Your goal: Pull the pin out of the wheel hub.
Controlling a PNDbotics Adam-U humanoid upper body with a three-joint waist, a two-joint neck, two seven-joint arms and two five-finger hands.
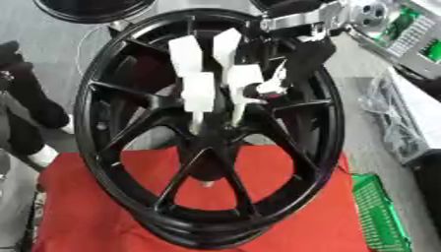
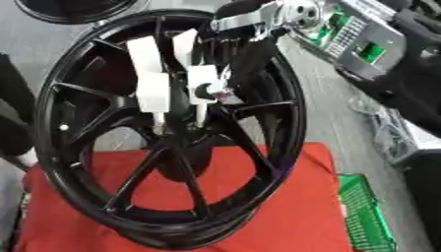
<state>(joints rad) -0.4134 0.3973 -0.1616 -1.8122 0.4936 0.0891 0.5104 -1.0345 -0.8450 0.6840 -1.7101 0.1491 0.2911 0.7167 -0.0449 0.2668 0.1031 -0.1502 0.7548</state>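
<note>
The wheel hub (image 1: 211, 133), lying flat on a red cloth (image 1: 78, 211), is being reached by the right hand (image 1: 215, 74). Its mostly black fingers (image 1: 196, 91) are at the centre; whether the pin is being held cannot be told. A straight pull along the axis is being called for.

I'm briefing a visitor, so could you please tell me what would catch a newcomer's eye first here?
A large black spoked wheel fills the middle, lying flat on a red cloth. The robot's right hand, with mostly black fingers, reaches in from the upper right to the hub. A green basket sits at the lower right.
</note>
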